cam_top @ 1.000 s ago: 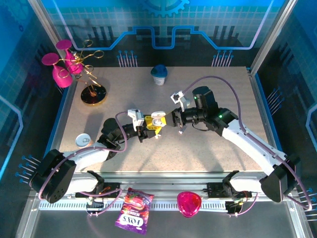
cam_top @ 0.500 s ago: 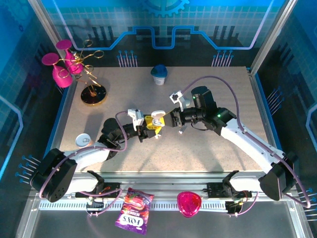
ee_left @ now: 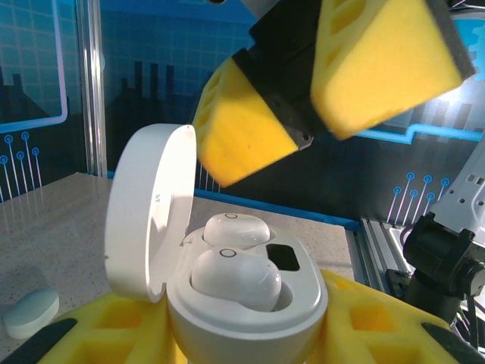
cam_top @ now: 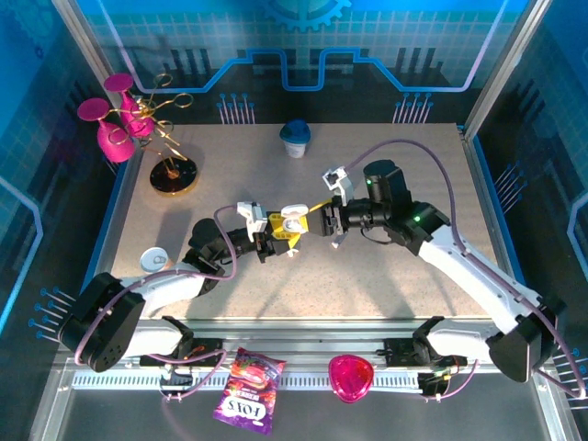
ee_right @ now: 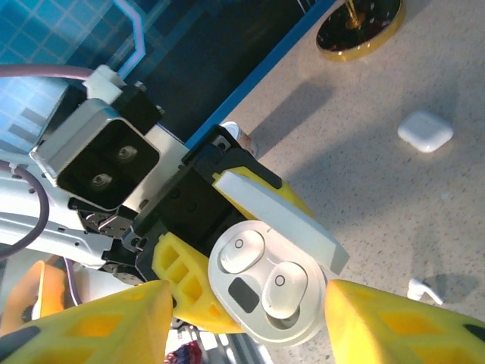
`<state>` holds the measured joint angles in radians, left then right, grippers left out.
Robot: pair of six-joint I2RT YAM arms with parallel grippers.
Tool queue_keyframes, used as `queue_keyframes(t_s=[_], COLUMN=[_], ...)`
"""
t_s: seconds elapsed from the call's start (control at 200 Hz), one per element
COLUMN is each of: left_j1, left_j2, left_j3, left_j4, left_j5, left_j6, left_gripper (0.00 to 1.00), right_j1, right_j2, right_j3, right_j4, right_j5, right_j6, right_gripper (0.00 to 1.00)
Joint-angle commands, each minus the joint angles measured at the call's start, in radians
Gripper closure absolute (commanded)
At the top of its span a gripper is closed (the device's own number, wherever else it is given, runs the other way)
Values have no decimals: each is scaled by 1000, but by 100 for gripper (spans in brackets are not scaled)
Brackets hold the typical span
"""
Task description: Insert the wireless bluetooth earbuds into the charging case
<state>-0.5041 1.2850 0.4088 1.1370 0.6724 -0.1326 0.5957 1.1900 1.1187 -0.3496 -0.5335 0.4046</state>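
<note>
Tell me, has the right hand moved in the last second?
Yes. In the overhead view the right hand has backed slightly rightward, farther from the blue cup at the back.

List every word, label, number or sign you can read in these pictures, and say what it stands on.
snack packet: white lettering, upside down in this view, perhaps "TOTS"; too blurred to be sure.
charging case: tiny blue marks inside the open lid, too small to read.
No other text is legible.
</note>
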Motion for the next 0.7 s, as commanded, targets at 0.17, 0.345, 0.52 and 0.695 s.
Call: queue_keyframes(t_s=[0.17,0.345,0.52,0.695], left_j1=[-15,-52,-66,-70], left_j2=[5,-7,-5,18], left_j3=[21,33,44,57], left_j4=[36,-38,-34,7], left_j5=[49,53,50,31], left_j6=[78,158,162,123], left_gripper=[76,75,75,75], right_j1=[-11,-16,-5,12], right_j2=[-59,42,89,64], right_j3=[40,175,193,127], right_j4=[-13,-196,-216,-213], right_j5=[153,226,252,239], right_j6=[69,73,53,38], right_gripper=[5,4,3,3])
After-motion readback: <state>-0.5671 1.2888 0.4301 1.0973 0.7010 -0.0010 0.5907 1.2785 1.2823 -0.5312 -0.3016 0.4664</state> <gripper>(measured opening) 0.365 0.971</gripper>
